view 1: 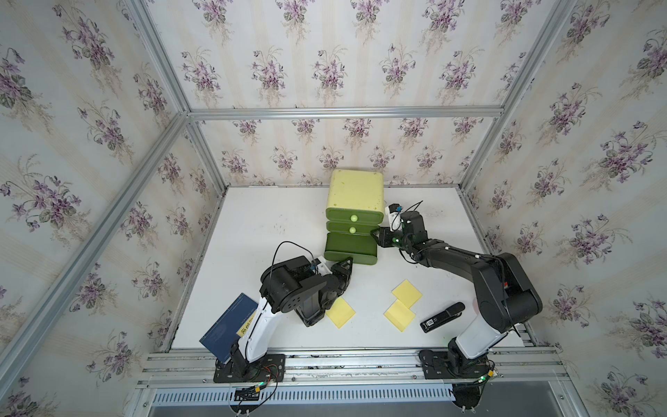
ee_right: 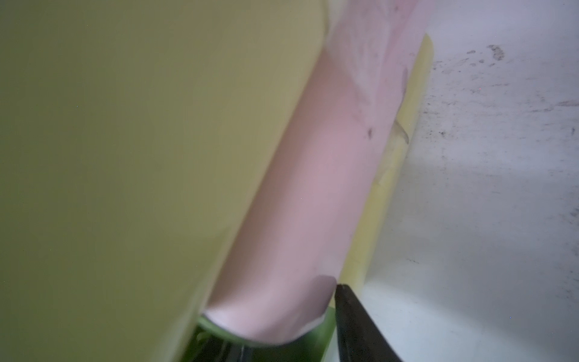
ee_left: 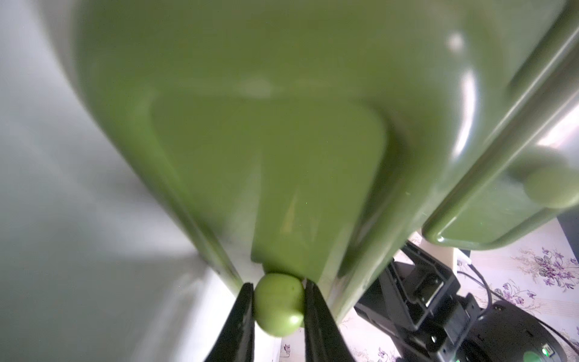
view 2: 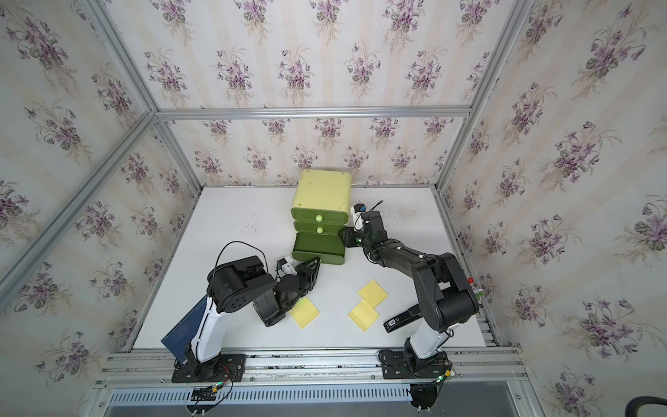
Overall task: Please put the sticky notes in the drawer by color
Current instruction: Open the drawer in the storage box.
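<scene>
Well, my left gripper (ee_left: 278, 284) grasps the knob (ee_left: 279, 308) of the open bottom drawer (view 1: 350, 245). My right gripper (view 1: 375, 236) sits part open beside the cabinet (view 1: 355, 195) (anything held, unclear). Three yellow sticky notes (view 1: 406, 293) lie on the desk (view 1: 252, 234), unsorted.

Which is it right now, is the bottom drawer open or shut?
Open. In both top views the bottom drawer juts out past the middle drawer; the left gripper is shut on its knob.

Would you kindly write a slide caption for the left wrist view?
Left tool clamped on the round knob of the pulled-out bottom drawer.
</scene>
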You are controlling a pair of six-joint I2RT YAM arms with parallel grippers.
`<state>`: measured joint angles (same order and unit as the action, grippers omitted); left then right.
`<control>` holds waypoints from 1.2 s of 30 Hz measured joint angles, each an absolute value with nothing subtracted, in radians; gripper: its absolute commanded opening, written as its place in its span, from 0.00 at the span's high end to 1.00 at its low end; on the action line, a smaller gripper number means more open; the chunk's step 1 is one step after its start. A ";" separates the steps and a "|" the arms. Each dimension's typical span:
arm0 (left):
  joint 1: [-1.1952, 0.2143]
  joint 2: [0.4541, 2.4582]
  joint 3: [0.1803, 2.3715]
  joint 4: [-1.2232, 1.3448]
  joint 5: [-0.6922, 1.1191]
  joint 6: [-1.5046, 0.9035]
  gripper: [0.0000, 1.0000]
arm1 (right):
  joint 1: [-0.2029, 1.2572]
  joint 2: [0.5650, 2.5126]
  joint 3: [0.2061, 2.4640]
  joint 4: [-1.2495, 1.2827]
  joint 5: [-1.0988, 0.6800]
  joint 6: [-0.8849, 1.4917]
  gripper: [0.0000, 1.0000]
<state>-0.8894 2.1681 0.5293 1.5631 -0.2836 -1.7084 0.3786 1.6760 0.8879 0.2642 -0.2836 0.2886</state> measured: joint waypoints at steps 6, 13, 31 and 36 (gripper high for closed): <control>-0.935 2.123 0.466 1.547 -0.288 -1.727 0.68 | 0.379 1.670 0.888 0.260 -0.284 0.289 0.55; -0.958 2.122 0.450 1.552 -0.304 -1.743 0.38 | 0.379 1.657 0.888 0.256 -0.287 0.293 0.54; -0.986 2.005 0.324 1.556 -0.317 -1.712 0.14 | 0.377 1.544 0.845 0.206 -0.340 0.324 0.49; -0.986 1.905 0.265 1.466 -0.321 -1.702 0.14 | 0.377 1.425 0.762 0.150 -0.331 0.341 0.47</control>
